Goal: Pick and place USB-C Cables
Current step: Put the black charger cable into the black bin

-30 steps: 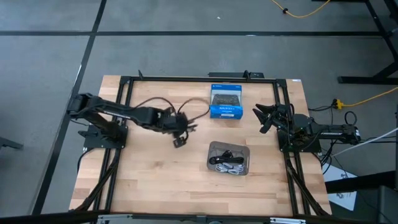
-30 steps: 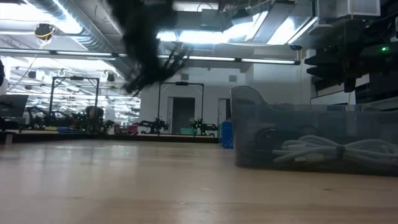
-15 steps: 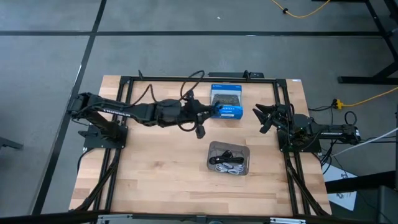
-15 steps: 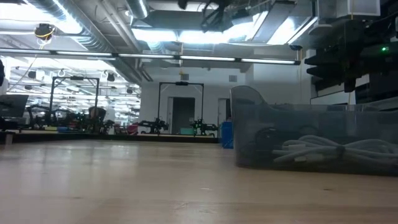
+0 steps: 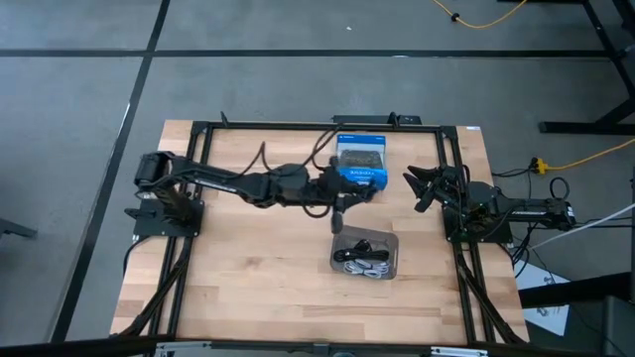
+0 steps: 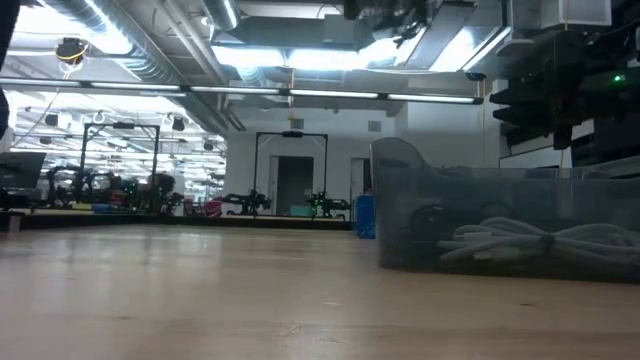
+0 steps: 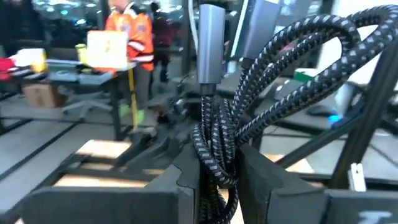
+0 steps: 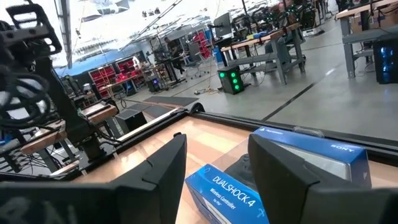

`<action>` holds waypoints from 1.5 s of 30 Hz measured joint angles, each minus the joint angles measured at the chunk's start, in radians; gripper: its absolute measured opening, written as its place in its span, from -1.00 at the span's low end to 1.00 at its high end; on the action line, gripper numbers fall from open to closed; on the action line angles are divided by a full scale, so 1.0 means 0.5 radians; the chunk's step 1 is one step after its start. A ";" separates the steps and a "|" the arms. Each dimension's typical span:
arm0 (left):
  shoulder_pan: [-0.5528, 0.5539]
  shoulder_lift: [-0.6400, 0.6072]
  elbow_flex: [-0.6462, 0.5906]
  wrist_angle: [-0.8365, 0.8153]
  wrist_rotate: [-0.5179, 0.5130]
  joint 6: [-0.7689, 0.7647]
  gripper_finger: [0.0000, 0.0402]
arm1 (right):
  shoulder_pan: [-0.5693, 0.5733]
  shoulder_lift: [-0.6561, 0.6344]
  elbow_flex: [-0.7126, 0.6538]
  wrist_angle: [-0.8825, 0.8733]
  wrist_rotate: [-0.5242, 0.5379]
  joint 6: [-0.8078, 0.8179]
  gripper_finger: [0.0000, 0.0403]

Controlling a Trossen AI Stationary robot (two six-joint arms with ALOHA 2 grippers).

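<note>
Black braided cable (image 7: pixel 214 149), plug ends showing, pinched in left jaws.

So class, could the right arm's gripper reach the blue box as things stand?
Probably yes: the open right gripper sits beside the blue cardboard box, with bare wooden table between them and nothing in the way.

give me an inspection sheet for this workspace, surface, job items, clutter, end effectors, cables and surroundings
Surface: wooden table, black frame around it.
Job's things: grey tray holding black and white cable bundles; one black braided cable carried by the left arm.
Clutter: blue box at the far edge.
End effectors: left end effector shut on the cable, just off the tray's far edge; right end effector open, waiting at the right side.
Cables: yellow cord on the floor.
Surroundings: person in orange beyond the table.
</note>
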 joint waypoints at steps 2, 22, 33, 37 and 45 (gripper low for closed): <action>0.000 0.077 0.094 -0.034 0.061 -0.002 -0.71 | 0.000 -0.001 0.000 0.000 0.000 0.001 -0.12; -0.182 0.662 0.749 -1.229 0.387 -0.675 -0.71 | -0.001 0.000 0.000 0.000 0.001 -0.014 -0.12; -0.226 0.660 0.746 -1.492 0.022 -0.929 -0.71 | 0.000 0.000 0.000 0.000 0.001 -0.009 -0.12; -0.224 0.708 0.747 -1.448 0.058 -0.926 -0.71 | 0.000 -0.001 0.000 0.000 0.002 -0.009 -0.12; -0.224 0.866 0.746 -1.376 0.214 -0.925 -0.71 | 0.000 -0.001 0.000 0.000 0.001 -0.010 -0.12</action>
